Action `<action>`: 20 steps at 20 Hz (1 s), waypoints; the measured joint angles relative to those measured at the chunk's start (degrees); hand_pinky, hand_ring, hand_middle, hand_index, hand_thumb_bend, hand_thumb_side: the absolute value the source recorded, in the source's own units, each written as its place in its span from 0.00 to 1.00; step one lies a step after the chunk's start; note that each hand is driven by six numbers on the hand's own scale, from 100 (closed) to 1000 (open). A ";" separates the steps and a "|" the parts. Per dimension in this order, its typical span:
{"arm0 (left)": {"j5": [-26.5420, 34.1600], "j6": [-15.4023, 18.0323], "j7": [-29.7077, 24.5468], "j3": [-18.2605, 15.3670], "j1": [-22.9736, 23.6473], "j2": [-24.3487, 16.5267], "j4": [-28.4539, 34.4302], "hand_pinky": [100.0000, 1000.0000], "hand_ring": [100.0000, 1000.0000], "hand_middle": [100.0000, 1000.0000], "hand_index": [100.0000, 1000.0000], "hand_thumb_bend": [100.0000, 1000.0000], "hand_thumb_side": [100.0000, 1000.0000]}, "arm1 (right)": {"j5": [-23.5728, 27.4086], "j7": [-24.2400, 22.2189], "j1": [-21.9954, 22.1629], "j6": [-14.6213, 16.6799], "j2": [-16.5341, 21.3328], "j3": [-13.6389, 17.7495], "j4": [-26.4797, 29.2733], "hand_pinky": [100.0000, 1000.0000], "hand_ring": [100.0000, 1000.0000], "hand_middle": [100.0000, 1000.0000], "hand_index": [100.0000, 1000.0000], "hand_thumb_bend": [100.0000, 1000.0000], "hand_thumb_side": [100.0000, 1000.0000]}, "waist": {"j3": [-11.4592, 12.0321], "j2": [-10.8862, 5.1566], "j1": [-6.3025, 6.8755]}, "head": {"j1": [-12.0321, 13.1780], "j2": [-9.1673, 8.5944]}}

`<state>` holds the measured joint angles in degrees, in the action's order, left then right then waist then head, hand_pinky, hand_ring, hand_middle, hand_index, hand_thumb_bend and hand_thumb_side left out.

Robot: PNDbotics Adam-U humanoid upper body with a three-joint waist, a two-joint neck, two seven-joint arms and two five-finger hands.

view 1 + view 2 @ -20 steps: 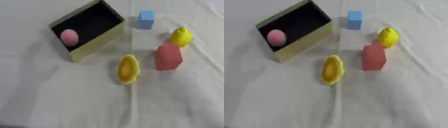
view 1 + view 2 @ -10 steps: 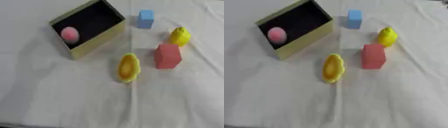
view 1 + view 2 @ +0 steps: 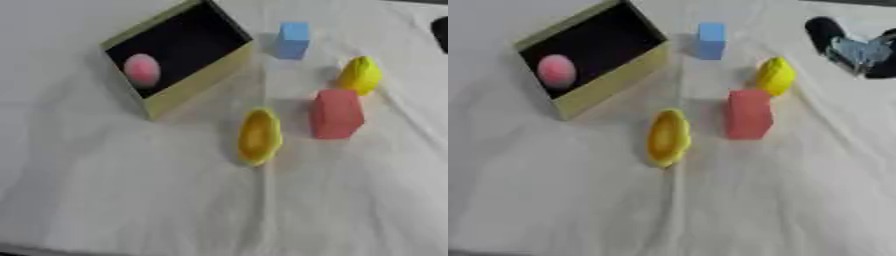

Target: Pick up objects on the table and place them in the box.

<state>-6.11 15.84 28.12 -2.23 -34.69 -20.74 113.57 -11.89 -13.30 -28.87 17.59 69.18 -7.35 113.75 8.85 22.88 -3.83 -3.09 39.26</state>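
Observation:
An open olive-sided box (image 3: 198, 82) with a black inside stands at the upper left, and a pink ball (image 3: 142, 70) lies in it. To its right a blue block (image 3: 293, 39) sits on the white cloth. Nearer lie a rounded yellow piece (image 3: 360, 75), a red block (image 3: 336, 113) and a hollow yellow piece (image 3: 260, 136). My right hand (image 3: 852, 47), black and silver, shows at the upper right edge in the right eye view, apart from the rounded yellow piece and touching nothing. The left hand is out of sight.
The white cloth (image 3: 131, 200) is creased and covers the whole table. Its near edge and near left corner carry no objects. A dark strip shows at the top right edge.
My right hand has come into view at the upper right. The objects and the box have not moved.

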 measured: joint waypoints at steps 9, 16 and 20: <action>0.00 -0.16 -0.19 0.33 0.39 -0.45 0.00 0.66 0.73 0.61 0.79 0.50 0.46 | 0.31 -8.14 -3.23 -0.25 1.87 -4.23 0.08 0.85 0.86 0.83 0.87 0.20 0.53 | 0.28 0.00 -0.21 | -0.36 0.01; 0.07 -0.10 -0.22 0.59 -0.17 -0.45 0.00 0.66 0.73 0.61 0.79 0.50 0.46 | 0.52 -11.00 -4.48 -1.81 1.84 -6.20 0.12 0.85 0.87 0.84 0.87 0.25 0.49 | 0.17 0.00 0.57 | -0.61 0.00; 0.27 -0.21 -0.33 0.62 -0.13 -0.52 0.00 0.66 0.74 0.61 0.79 0.50 0.46 | 0.04 -11.92 -5.28 -3.37 1.75 -7.55 0.12 0.86 0.88 0.85 0.88 0.27 0.48 | 0.06 0.02 1.34 | -0.82 -0.01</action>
<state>-5.85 15.62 27.79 -1.62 -34.82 -21.26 113.57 -11.85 -25.22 -34.16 14.22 70.93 -14.90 113.87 8.91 22.90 -2.49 -3.90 39.25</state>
